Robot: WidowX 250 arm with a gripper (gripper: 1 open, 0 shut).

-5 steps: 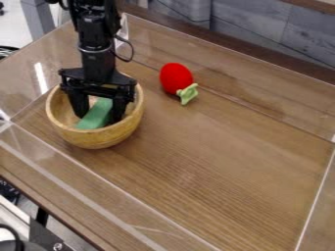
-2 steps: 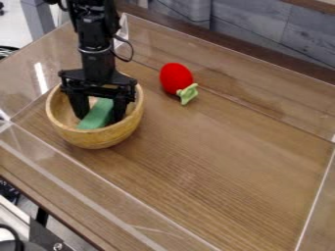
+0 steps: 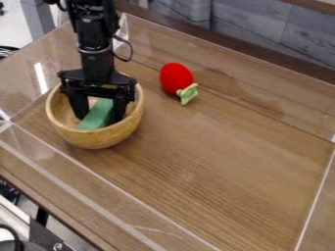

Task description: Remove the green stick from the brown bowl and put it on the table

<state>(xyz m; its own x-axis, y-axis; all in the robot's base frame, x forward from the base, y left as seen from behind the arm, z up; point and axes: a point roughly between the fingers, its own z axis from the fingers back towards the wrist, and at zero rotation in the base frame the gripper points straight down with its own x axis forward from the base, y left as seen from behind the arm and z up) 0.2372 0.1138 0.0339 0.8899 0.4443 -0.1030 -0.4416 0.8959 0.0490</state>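
Note:
The brown bowl sits at the left of the table. Inside it the green stick lies slanted against the bowl's inner wall. My gripper points straight down into the bowl, open, with one black finger on each side of the stick. The stick's upper end is partly hidden behind the fingers, and I cannot tell whether they touch it.
A red strawberry toy with a small green leaf lies right of the bowl. Low clear acrylic walls edge the tabletop. The black arm rises from the bowl toward the top left corner.

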